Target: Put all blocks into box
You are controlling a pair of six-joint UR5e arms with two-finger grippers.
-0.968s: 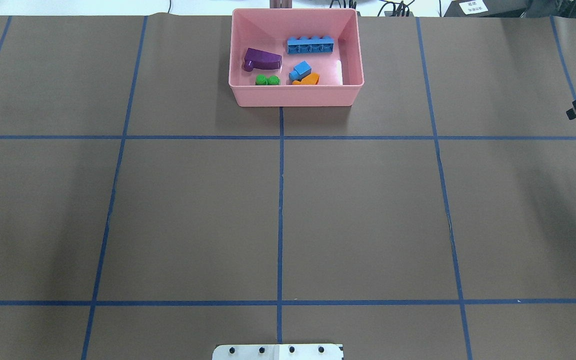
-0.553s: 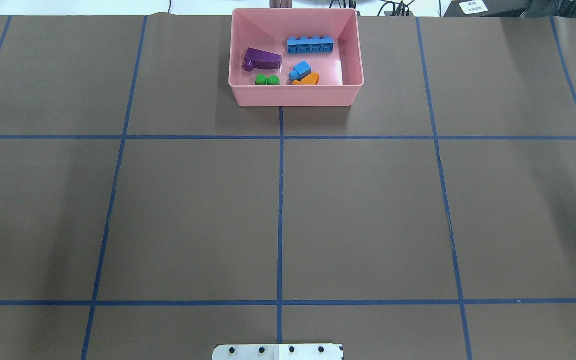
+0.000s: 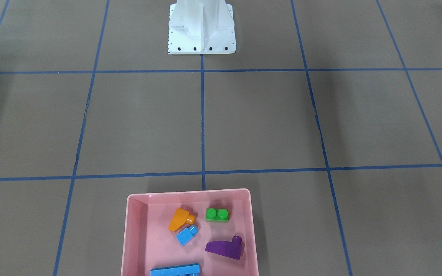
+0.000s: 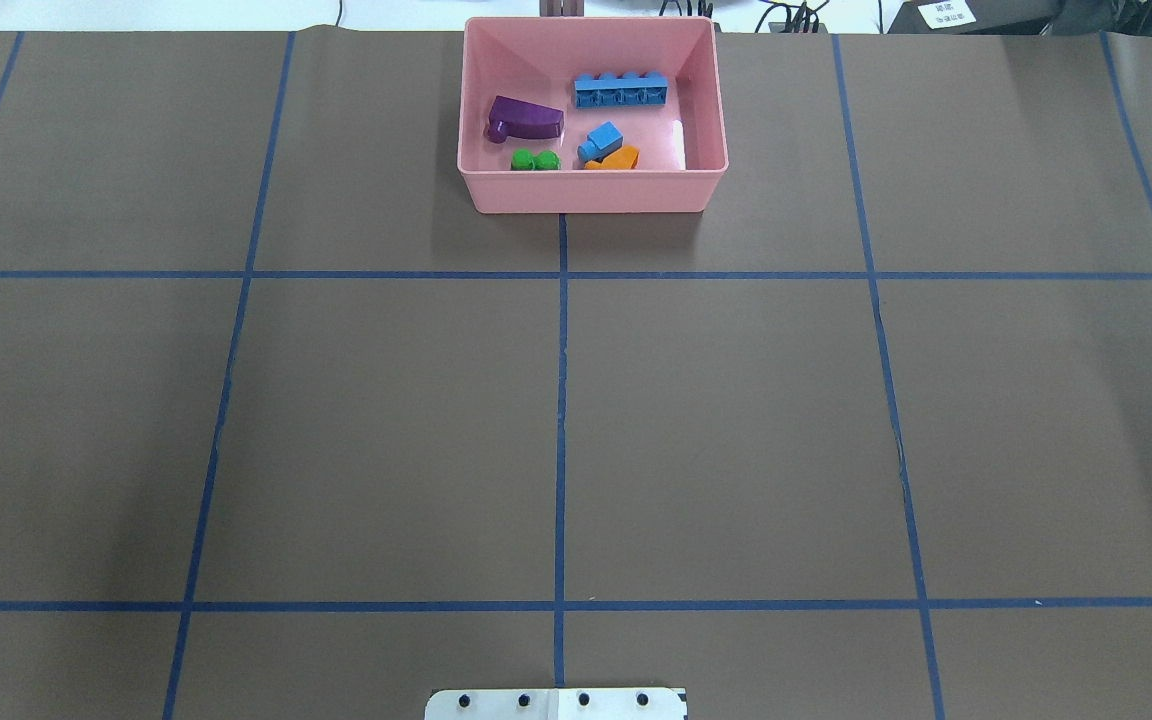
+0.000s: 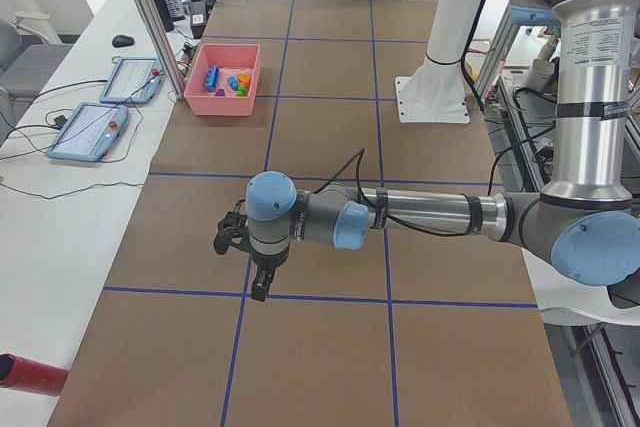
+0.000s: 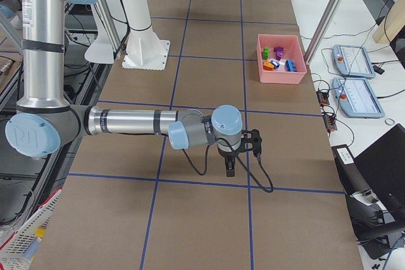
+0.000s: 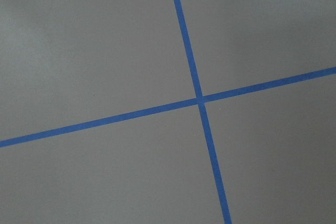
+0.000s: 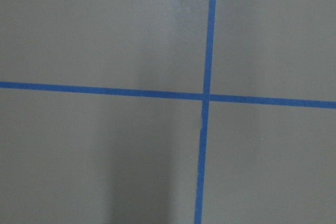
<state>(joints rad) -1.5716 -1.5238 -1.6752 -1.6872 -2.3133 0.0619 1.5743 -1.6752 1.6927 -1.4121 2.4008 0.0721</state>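
Note:
The pink box (image 4: 591, 195) stands at the table's far middle; it also shows in the front-facing view (image 3: 132, 237). All the blocks lie inside it: the purple wedge (image 4: 526, 120), the long blue brick (image 4: 621, 91), the small blue cube (image 4: 600, 140), the orange sloped brick (image 4: 616, 158) and the green two-stud brick (image 4: 535, 160). My left gripper (image 5: 258, 287) hangs over the table far from the box, seen only in the left side view. My right gripper (image 6: 230, 170) hangs likewise, seen in the right side view and at the top edge of the left side view. I cannot tell whether either is open or shut.
The white metal base (image 4: 556, 704) sits at the near middle edge. Blue tape lines grid the brown table. Two tablets (image 5: 90, 132) lie on the white side bench beyond the box. A red cylinder (image 5: 30, 372) lies at the table's corner.
The right gripper, seen at the overhead view's right edge a second ago, has moved out of that view. The box and blocks have not moved.

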